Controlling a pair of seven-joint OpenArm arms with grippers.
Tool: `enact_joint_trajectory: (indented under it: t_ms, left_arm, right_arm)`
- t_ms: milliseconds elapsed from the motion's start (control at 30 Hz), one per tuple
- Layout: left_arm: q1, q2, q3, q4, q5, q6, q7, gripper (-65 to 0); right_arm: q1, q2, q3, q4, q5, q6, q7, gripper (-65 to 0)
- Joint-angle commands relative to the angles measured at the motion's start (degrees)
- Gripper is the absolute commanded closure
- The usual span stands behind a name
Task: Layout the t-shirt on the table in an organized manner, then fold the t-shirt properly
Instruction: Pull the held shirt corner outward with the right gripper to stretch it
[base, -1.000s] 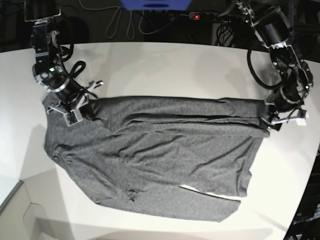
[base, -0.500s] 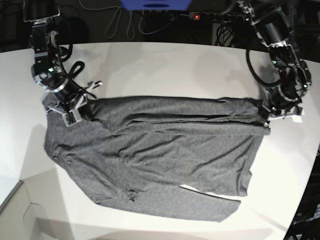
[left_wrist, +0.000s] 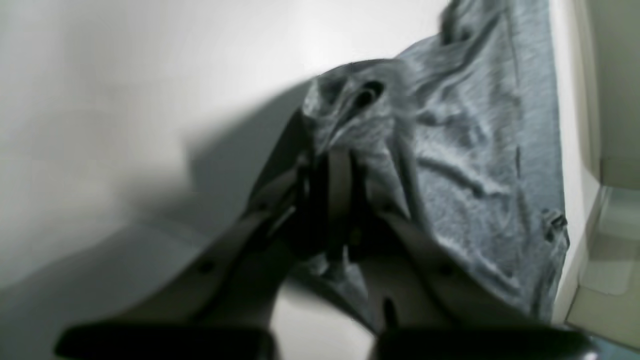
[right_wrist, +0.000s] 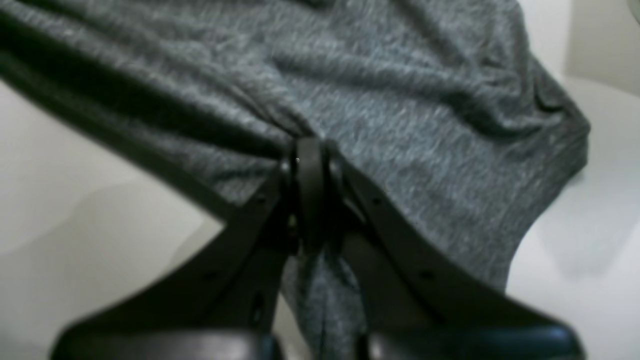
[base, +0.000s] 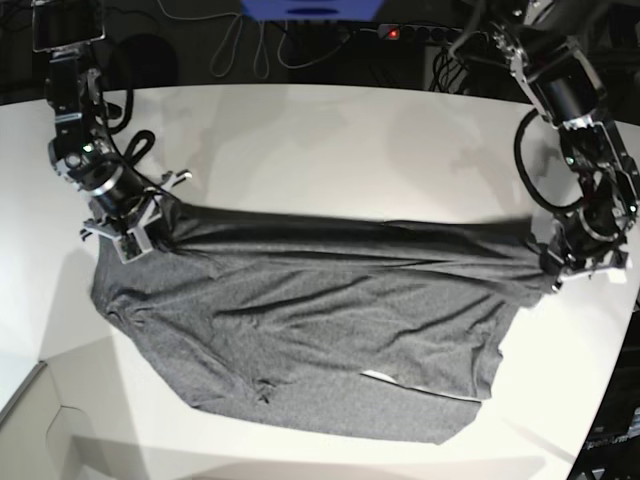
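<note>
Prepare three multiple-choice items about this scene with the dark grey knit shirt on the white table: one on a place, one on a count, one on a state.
1. Where does the heathered dark grey knit shirt lie?
A. on the smooth white tabletop
B. on the floor
C. in a box

2. How many grippers hold the shirt?
A. none
B. one
C. two

3. How is the far edge of the shirt?
A. rolled into a ball
B. stretched between the two grippers
C. hanging over the table's edge

Answers:
1 A: the base view shows the shirt spread on the tabletop.
2 C: the left gripper and the right gripper are each shut on bunched grey cloth in their wrist views.
3 B: in the base view the far edge runs taut from gripper to gripper.
</note>
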Motion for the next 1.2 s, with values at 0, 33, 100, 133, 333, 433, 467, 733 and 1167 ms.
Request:
enact_joint_trajectory:
  t_ms: [0,33,100,133,333,433,467,733,1167]
  left_arm:
    - [-1.71,-1.14,-0.09,0.71,-0.2,-0.16,-0.75,-0.2]
    - [-2.23,-1.14,-0.09,0.71,-0.11,-0.16,-0.75,-0.2]
    - [-2.41,-1.22,-0.09,0.71,-0.11,-0.16,-0.75,-0.2]
    - [-2.41,-1.22,-0.09,0.71,-0.11,-0.16,-0.75,-0.2]
    - [-2.5,-1.22,-0.09,0.71,-0.11,-0.16,-0.75,-0.2]
    - [-2.5,-1.22,-0.09,0.71,-0.11,-0.16,-0.75,-0.2]
    - [-2.5,-1.22,-0.09,0.71,-0.11,-0.16,-0.75,-0.2]
    - [-2.5,-2.19,-0.09,0.53,-0.11,-0.16,-0.84,-0.2]
    - [-2.41,-2.28,0.26,0.53,-0.55,-0.16,-4.44,-0.2]
  right_arm:
    - [0.81,0.83,0.34,1.22,0.32,2.22,1.51,0.0]
    - [0.72,0.83,0.34,1.22,0.32,4.51,1.51,0.0]
    - [0.37,0.75,0.34,1.22,0.32,8.29,1.42,-1.0]
    - [0.28,0.66,0.34,1.04,0.32,9.17,1.42,-2.7]
    - [-0.68,0.48,0.42,1.04,0.32,10.05,1.42,-18.2]
    - [-0.68,0.48,0.78,1.22,0.32,10.05,1.42,-26.1]
    - [-0.68,0.48,0.95,1.31,0.32,10.05,1.51,-28.1]
    - [-6.13,0.31,7.46,3.86,0.32,10.05,2.21,-36.4]
    - [-13.52,-0.75,9.83,3.59,0.32,10.05,6.87,-36.3]
